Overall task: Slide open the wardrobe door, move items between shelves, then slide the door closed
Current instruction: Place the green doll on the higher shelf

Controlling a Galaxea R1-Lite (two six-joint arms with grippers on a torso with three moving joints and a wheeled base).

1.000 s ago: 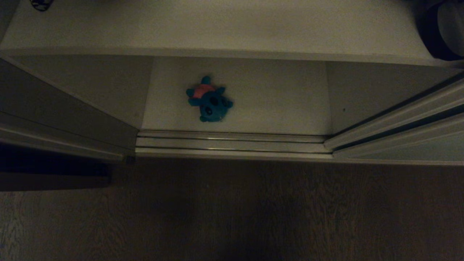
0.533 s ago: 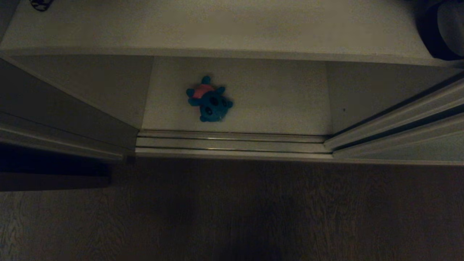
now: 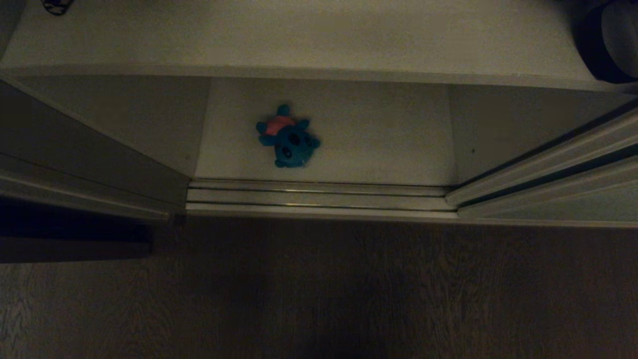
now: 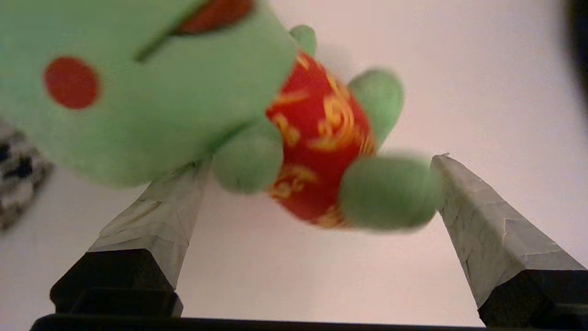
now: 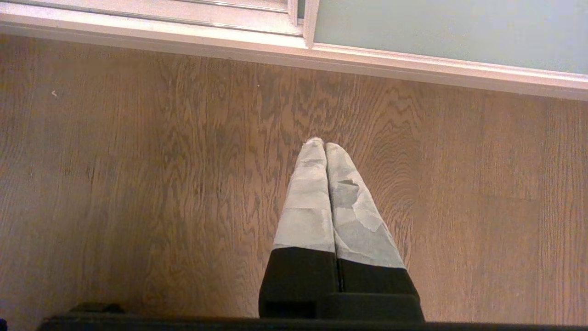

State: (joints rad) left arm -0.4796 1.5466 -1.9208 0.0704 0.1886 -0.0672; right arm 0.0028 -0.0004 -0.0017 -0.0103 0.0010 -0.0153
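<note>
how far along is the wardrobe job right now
Done: the sliding wardrobe door is open. In hand: the left gripper, open, straddles the green plush toy lying on a white shelf. Left: the blue plush toy lies untouched on the bottom shelf, and the door needs closing. The right gripper hangs shut above the floor.

Blurred and cropped at the frame edge: green plush toy point(image 4: 151, 87). Beside it, only a sliver of houndstooth cushion point(image 4: 16, 170). Beyond the upper shelf point(image 3: 299, 35), a dark rounded object point(image 3: 610, 42), unidentifiable.
</note>
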